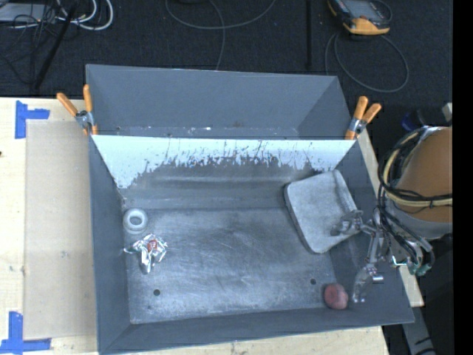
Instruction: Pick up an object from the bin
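Looking down into your grey metal bin (pixel 222 265), you had just four loose bits in there. Your gripper (pixel 363 261) hung low by the right wall. The closest thing to it was a small reddish-brown lump (pixel 335 296), rounded and dull, sitting in the front right corner just beside the gripper's lower metal tip. Farther back lay a flat grey slab (pixel 314 213) with rounded corners, matte and kinda felt-looking, leaning up on the right slope, with the gripper's upper metal part overlapping its near edge. Honestly couldn't tell if the gripper was clenched or released. Way over on the left of the floor you had a little white ring (pixel 136 220), like a tape roll lying flat. Just in front of that was a crumpled silvery foil thing (pixel 150 248) with a red spot in the middle. The bin floor was scuffed and scratched, and a pale streaky band ran across the back wall.
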Available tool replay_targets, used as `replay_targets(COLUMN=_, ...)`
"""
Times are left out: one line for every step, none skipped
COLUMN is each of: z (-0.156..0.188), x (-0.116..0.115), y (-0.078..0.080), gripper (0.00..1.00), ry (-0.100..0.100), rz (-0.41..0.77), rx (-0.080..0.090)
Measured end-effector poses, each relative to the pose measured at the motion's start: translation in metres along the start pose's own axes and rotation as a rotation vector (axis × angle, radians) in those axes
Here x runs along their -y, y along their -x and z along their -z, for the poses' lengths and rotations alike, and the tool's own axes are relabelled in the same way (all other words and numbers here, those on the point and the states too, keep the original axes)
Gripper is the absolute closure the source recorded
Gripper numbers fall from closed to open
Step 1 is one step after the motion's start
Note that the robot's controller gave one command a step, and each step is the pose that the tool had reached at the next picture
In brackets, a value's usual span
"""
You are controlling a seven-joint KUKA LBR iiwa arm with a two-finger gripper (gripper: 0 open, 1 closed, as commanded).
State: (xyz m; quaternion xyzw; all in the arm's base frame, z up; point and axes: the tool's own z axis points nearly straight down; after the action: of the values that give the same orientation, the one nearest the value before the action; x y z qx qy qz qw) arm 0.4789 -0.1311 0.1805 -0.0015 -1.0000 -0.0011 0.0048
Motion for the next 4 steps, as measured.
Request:
replay_targets(z=-0.1020, x=0.0075, y=0.0055, gripper=0.00, ry=0.000, rz=0.686, rx=0.045)
replay_targets(z=-0.0987, x=0.0037, y=0.0012, gripper=0.00, ry=0.006, rz=0.846, rx=0.041)
replay_targets(z=-0.1043, x=0.0082, y=0.0089, gripper=0.00, ry=0.008, rz=0.697, rx=0.034)
replay_targets(z=-0.1009, x=0.0017, y=0.0018, gripper=0.00, ry=0.010, rz=0.911, rx=0.041)
